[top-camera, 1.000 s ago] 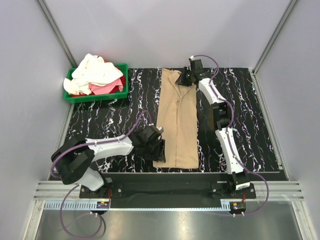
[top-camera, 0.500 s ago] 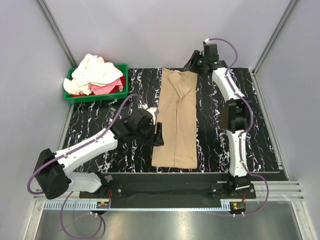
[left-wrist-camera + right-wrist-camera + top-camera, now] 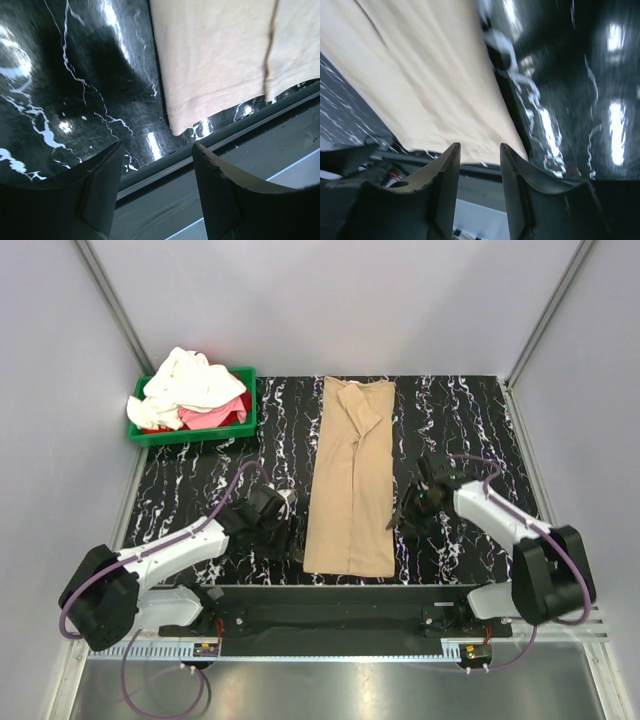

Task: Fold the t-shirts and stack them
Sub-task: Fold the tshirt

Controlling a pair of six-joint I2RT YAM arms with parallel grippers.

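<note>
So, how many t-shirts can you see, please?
3: the tan t-shirt lies flat mid-table; the white t-shirt and pink t-shirt are heaped in the green bin, possibly hiding more.

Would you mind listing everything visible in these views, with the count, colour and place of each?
tan t-shirt: one, tan-khaki, folded into a long strip down the middle of the table
white t-shirt: one, cream-white, crumpled on top in the bin
pink t-shirt: one, pink-red, crumpled in the bin, partly under the white t-shirt
bin: one, green, far left corner of the table
table: one, black with white veining, under everything
left gripper: one, dark, open and empty, beside the tan t-shirt's near left corner
right gripper: one, dark, open and empty, beside the tan t-shirt's right edge
</note>
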